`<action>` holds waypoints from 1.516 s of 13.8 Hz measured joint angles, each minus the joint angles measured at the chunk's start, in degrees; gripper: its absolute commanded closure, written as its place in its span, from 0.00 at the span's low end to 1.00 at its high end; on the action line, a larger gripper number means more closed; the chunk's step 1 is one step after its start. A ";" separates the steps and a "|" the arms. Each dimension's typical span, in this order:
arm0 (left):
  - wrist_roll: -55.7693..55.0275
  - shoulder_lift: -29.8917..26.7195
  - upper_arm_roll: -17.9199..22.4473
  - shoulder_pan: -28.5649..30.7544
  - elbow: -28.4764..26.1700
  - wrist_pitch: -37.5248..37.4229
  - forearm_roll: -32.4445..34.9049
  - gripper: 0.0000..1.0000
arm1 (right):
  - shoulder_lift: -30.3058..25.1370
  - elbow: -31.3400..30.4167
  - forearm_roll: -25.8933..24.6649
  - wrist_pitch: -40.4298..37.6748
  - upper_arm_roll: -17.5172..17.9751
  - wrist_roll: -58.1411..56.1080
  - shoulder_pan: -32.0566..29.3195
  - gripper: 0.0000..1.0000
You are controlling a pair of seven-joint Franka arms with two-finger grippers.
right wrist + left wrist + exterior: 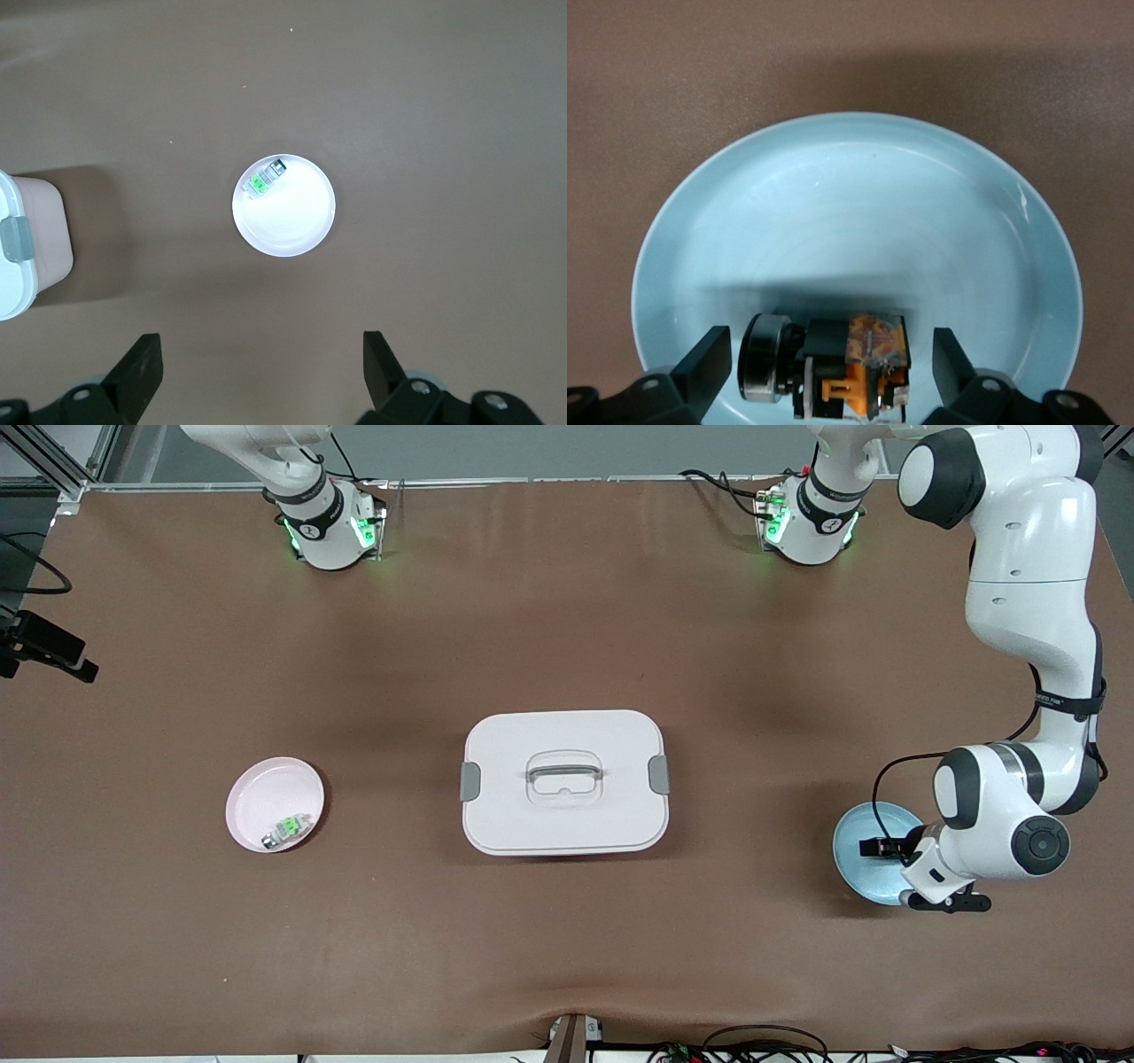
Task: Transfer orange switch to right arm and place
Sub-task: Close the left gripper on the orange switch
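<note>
Orange switch point(864, 367) lies in the blue plate point(859, 168) between the left gripper's point(833, 367) wide jaws.

Front view: high camera facing both arm bases, taking in the whole surface point(567, 629). Left wrist view: looks straight down, close over the blue plate point(859, 204), which the front view shares point(855, 841). Right wrist view: looks down from higher up on the pink plate point(288, 221), also in the front view point(257, 797), with the white box point(22, 257) at its edge.
</note>
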 measured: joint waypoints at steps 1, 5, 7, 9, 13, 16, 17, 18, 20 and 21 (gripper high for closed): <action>-0.80 0.08 0.00 0.00 0.02 0.04 0.00 0.00 | 0.00 0.00 0.00 -0.03 0.00 0.00 0.00 0.00; -1.95 0.12 0.00 0.06 0.03 0.06 0.00 0.00 | -0.01 0.30 0.00 -0.03 0.01 -0.02 0.00 0.00; -1.96 0.12 0.00 0.06 0.05 0.09 0.00 0.00 | -0.04 1.18 0.00 -0.04 0.01 -0.02 0.00 0.00; -1.86 0.12 0.00 0.05 0.05 0.10 0.00 0.00 | -0.10 1.59 0.00 -0.05 0.01 -0.02 0.00 0.00; 1.32 0.12 -0.01 -0.04 -0.09 0.07 0.00 0.00 | -0.10 1.62 0.00 -0.05 0.02 -0.02 0.00 0.00; 2.45 0.12 -0.01 -0.05 -0.36 0.06 0.00 0.00 | -0.10 1.62 -0.03 -0.07 0.01 -0.02 0.00 0.00; 2.51 0.12 -0.01 -0.05 -0.42 0.06 0.03 0.00 | -0.10 1.62 -0.06 -0.17 0.01 -0.02 0.00 0.00; 2.52 0.12 -0.01 -0.05 -0.49 0.04 0.04 0.00 | -0.10 1.62 -0.07 -0.58 0.00 -0.02 0.00 0.00; 2.52 0.13 -0.01 -0.04 -0.71 0.02 0.04 0.00 | -0.10 1.62 -0.10 -1.44 -0.04 -0.02 -0.03 0.00; 2.52 0.13 -0.01 -0.04 -0.78 0.02 0.04 0.00 | -0.10 1.62 -0.10 -1.56 -0.05 -0.02 -0.06 0.00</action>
